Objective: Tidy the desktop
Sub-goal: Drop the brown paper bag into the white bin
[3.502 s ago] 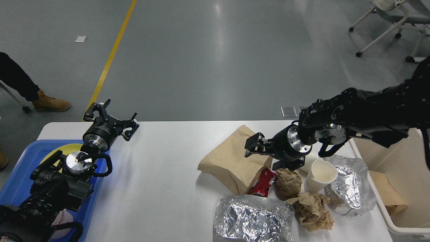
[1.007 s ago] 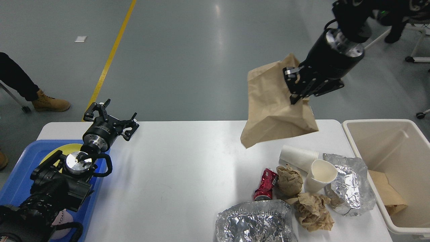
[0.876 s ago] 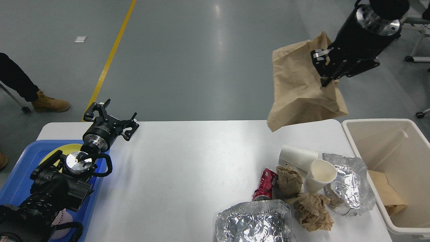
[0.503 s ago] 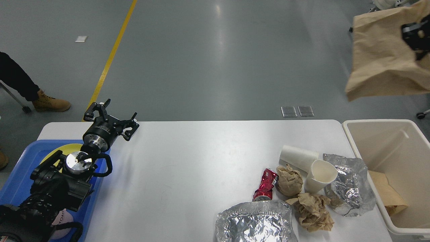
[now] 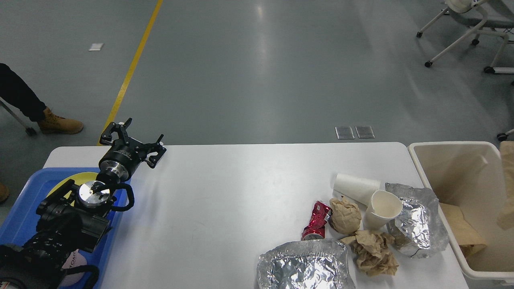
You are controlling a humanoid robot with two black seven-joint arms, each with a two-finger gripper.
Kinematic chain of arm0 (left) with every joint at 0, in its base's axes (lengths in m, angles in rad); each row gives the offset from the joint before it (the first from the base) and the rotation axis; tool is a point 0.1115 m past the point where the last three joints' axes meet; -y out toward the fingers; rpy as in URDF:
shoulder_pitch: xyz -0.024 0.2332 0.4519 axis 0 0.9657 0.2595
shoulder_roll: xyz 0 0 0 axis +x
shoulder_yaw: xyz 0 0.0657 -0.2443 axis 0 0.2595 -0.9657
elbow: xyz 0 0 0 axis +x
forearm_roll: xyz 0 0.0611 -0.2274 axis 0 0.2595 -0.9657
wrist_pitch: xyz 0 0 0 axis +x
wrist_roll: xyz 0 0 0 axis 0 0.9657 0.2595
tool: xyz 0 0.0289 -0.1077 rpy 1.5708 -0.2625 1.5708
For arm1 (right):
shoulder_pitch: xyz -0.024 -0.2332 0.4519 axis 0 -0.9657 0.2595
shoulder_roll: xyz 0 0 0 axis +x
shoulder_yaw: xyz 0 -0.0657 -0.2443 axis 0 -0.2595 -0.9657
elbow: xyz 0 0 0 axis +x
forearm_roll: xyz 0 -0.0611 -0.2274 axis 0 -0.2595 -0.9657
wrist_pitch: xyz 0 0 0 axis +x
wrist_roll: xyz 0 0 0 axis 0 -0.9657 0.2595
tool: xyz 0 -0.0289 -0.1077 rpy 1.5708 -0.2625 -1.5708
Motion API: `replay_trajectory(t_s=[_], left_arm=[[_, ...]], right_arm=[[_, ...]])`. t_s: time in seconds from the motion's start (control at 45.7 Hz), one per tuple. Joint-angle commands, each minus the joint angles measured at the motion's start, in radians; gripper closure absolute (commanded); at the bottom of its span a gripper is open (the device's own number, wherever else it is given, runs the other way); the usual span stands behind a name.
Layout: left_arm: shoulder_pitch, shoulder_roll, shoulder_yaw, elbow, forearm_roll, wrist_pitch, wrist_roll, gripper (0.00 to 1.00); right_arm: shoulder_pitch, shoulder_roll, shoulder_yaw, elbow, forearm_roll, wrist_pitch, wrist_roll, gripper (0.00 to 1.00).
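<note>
The white desktop [image 5: 225, 192] carries a heap of litter at its right front: two white paper cups [image 5: 355, 186], a crushed red can [image 5: 317, 220], two crumpled brown paper balls [image 5: 345, 214] and two pieces of crumpled foil [image 5: 305, 265]. My left gripper [image 5: 134, 138] is open and empty, held above the desktop's far left corner. My right gripper is out of view. A strip of the brown paper bag [image 5: 506, 180] shows at the right edge, over the beige bin [image 5: 453, 160]; what holds it is hidden.
A blue tray [image 5: 24, 212] with a yellow plate [image 5: 68, 178] sits at the left front under my left arm. Another brown bag [image 5: 461, 233] lies in the bin. A person's boot [image 5: 60, 125] and an office chair [image 5: 478, 24] stand on the floor.
My right arm lifted the brown paper bag off the desktop and swung it right, out of view. Only a strip of the bag now shows over the bin. The left arm has not moved.
</note>
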Motion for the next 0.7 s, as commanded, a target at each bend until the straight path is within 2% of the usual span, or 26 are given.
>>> replay_trajectory(t_s=[0.0, 0.109, 0.285, 0.657, 0.679], left_arm=[[0.000, 0.000, 0.000, 0.000, 0.000, 0.000, 0.000, 0.04], [0.000, 0.000, 0.000, 0.000, 0.000, 0.000, 0.000, 0.04], [0.000, 0.000, 0.000, 0.000, 0.000, -0.001, 0.000, 0.04], [0.000, 0.000, 0.000, 0.000, 0.000, 0.000, 0.000, 0.04], [0.000, 0.000, 0.000, 0.000, 0.000, 0.000, 0.000, 0.04]], right_arm=[[-0.255, 0.078, 0.143, -0.191, -0.005, -0.041, -0.057, 1.00], [-0.378, 0.121, 0.208, -0.289, -0.012, -0.045, -0.059, 1.00], [-0.487, 0.167, 0.219, -0.326, -0.013, -0.105, -0.060, 1.00], [-0.531, 0.201, 0.229, -0.326, 0.002, -0.127, -0.059, 1.00], [-0.531, 0.203, 0.232, -0.326, 0.002, -0.128, -0.059, 0.94]])
